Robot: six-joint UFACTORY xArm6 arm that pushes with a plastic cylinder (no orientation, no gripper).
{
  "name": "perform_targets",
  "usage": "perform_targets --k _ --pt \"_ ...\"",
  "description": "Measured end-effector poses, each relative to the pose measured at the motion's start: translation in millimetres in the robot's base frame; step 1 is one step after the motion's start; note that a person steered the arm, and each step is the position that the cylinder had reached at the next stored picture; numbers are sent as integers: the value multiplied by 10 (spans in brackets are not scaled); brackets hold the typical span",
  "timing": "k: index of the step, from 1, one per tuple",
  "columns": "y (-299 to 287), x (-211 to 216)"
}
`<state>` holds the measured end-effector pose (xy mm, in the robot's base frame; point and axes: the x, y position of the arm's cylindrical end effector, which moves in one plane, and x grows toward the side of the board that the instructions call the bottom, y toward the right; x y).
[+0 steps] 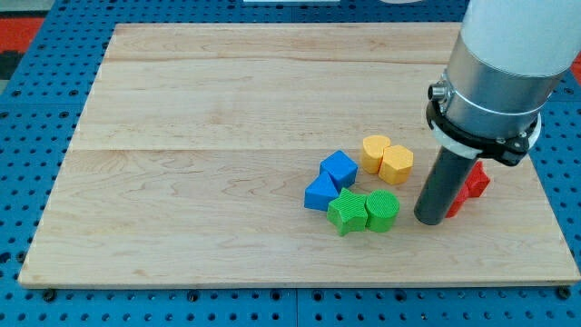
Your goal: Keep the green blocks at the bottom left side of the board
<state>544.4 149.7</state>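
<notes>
A green star block (346, 212) and a green rounded block (382, 211) lie touching each other in the lower right half of the wooden board (182, 182). My tip (430, 219) stands just to the view's right of the green rounded block, a small gap apart. Two blue blocks, a cube (339, 169) and a triangular one (320, 193), sit right above and left of the green star. Two yellow blocks (375, 152) (396, 164) lie above the green pair.
A red block (472, 186) lies partly hidden behind the rod, to its right near the board's right edge. The arm's grey body (495, 82) fills the view's upper right. A blue pegboard (27, 136) surrounds the board.
</notes>
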Motion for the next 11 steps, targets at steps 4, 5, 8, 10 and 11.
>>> perform_targets --k 4,5,8,10,11 --pt "-1368 262" --pt "-1795 404" --pt "-1529 59" --pt "-2372 207" --pt "-2803 416"
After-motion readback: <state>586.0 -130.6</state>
